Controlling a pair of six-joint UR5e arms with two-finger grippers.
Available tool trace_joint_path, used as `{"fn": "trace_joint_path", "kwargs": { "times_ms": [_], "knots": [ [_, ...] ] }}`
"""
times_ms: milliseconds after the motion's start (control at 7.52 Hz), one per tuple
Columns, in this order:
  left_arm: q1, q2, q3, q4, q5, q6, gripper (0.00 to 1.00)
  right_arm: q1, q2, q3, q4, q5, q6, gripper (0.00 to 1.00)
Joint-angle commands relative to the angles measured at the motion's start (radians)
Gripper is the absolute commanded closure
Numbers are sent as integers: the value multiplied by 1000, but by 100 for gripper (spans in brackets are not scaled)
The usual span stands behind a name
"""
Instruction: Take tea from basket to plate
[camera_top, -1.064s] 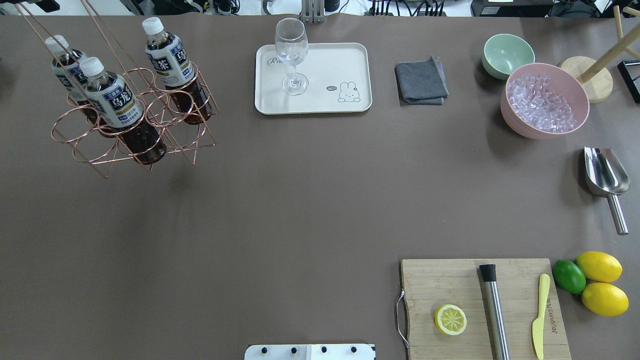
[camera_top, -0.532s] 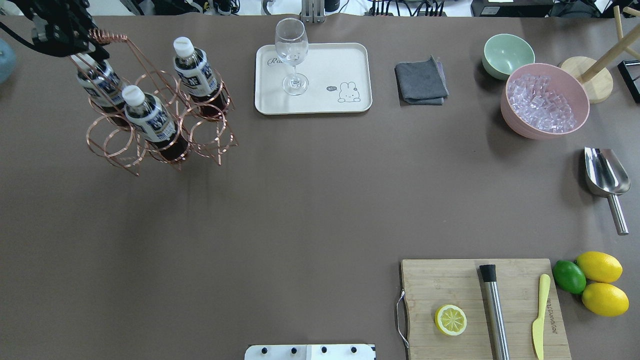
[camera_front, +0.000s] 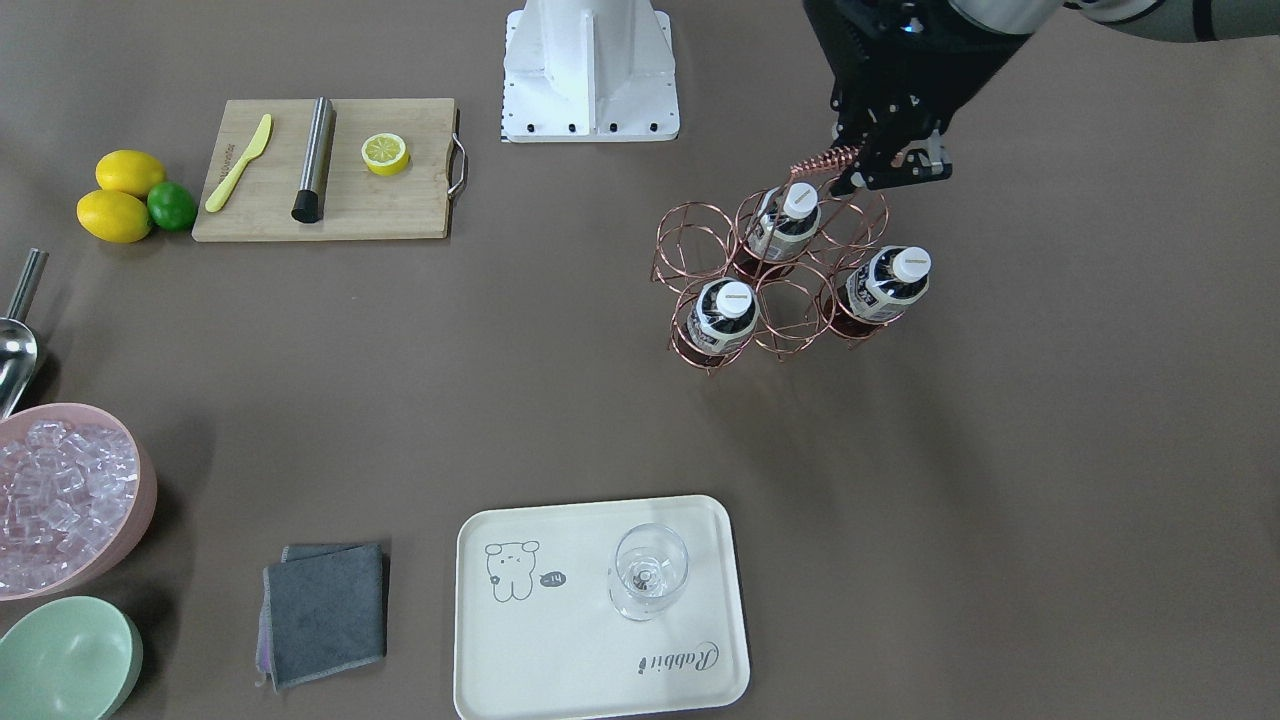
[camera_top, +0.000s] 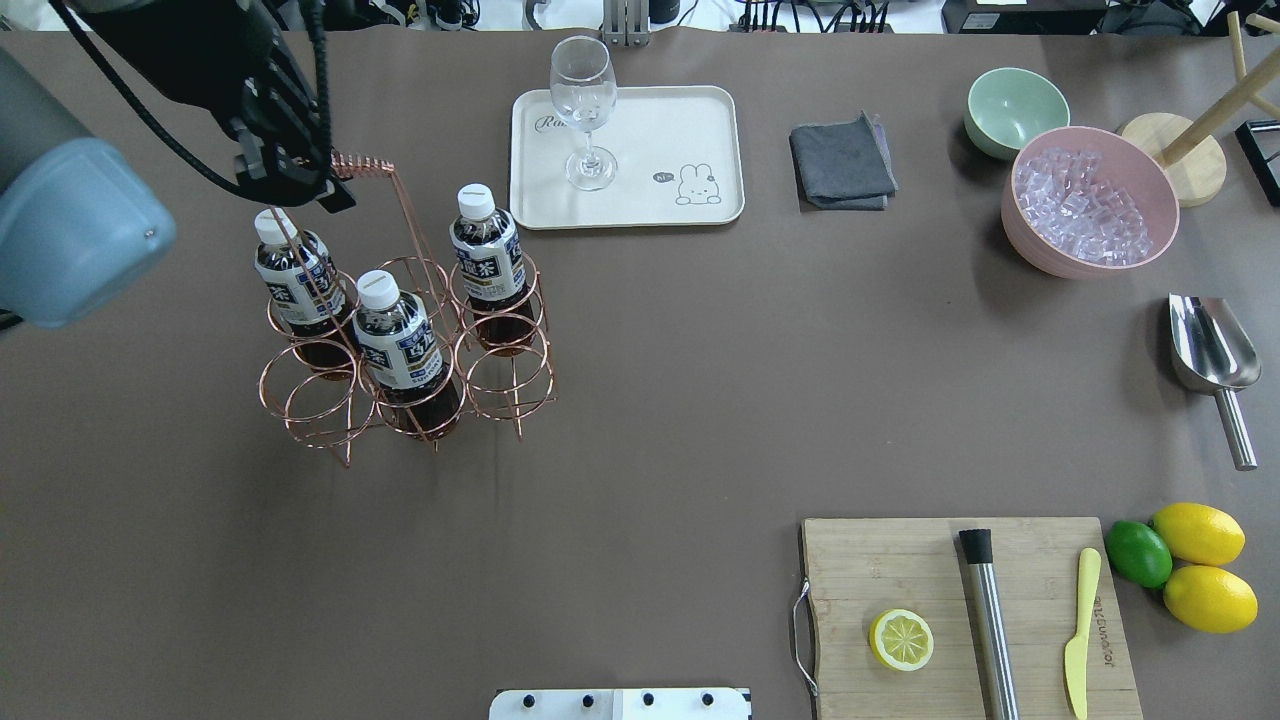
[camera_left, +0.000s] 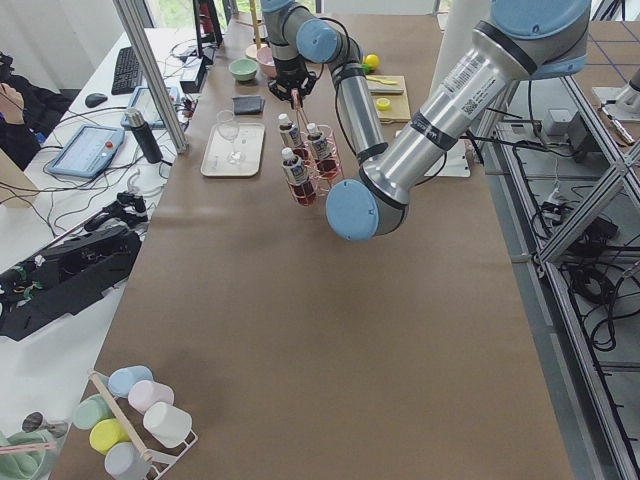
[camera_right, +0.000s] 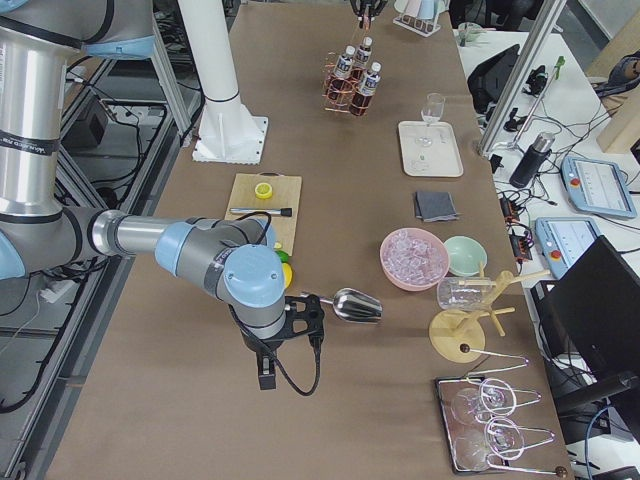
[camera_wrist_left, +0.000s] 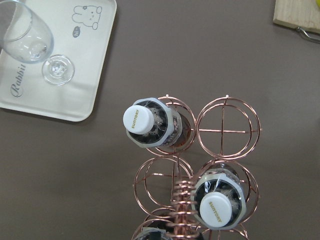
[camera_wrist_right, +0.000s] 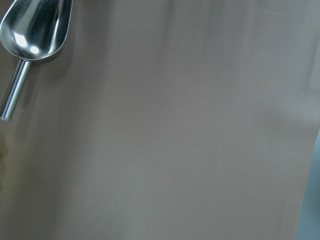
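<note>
Left gripper (camera_top: 312, 186) clenched on coiled copper-wire handle (camera_top: 358, 164) of ring-celled basket (camera_top: 505, 386)

table (camera_top: 640, 420): brown cover | side desk (camera_left: 110, 115): white, keyboard (camera_left: 130, 68) | frame post (camera_left: 150, 70): aluminium | light: even

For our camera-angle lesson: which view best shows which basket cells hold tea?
The exterior front-facing view: looking steeply down on the basket, it shows all six rings, three holding tea bottles. Overhead exterior slants, so bottles overlap rings. The left wrist view crops it, side views show it small, the right wrist view misses it.
</note>
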Motion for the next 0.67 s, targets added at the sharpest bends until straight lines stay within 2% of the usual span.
{"fn": "trace_joint_path", "kwargs": {
  "times_ms": [0,266,532],
  "knots": [
    [76,-34,7,-63,3,-153,100,3,0,4,-1,-5,0,0],
    [121,-47,67,-155,20,-196,100,3,2,4,-1,-6,0,0],
    [151,-72,79,-183,29,-254,100,3,2,3,-1,-29,0,0]
  ]
}}
